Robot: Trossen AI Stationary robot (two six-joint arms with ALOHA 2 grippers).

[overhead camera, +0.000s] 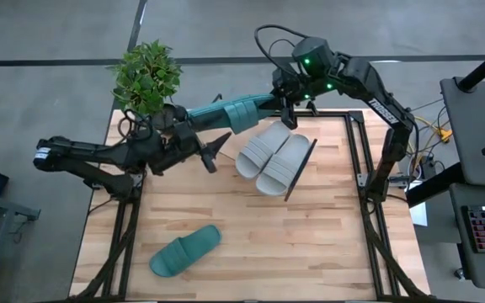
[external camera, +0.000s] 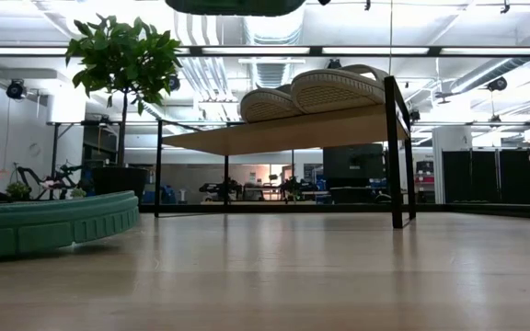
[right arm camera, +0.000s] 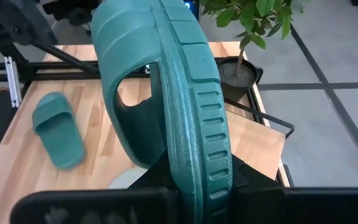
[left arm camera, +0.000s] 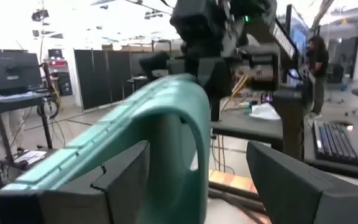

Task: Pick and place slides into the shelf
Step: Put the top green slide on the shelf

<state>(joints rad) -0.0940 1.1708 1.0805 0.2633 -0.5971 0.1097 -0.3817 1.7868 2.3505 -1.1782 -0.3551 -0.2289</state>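
Going left to right across the table as seen from above, we list:

- Left gripper point(overhead camera: 213, 150) — at about ten o'clock from the table's middle, its fingers spread wide. In the left wrist view the strap side of the raised teal slide point(overhead camera: 230, 113) shows between the fingers; we cannot tell whether they touch it.
- Potted plant point(overhead camera: 146, 77) — at the table's far left corner, eleven o'clock, just behind the left arm.
- Second teal slide point(overhead camera: 185, 250) — lying flat on the wooden tabletop point(overhead camera: 310, 244) at seven o'clock, well apart from everything else.
- Raised teal slide — held in the air over the far edge of the table, at about twelve o'clock, turned on its side, reaching between the two grippers.
- Two light grey slides point(overhead camera: 272, 157) — side by side, touching, on the slanted shelf point(overhead camera: 302, 167) just right of the middle, soles down.
- Shelf — light-wood board on a thin black wire frame; the low view shows it raised and tilted, both grey slides on top.
- Right gripper point(overhead camera: 291, 108) — at twelve to one o'clock, clenched on the sole edge of the raised teal slide, as the right wrist view shows.
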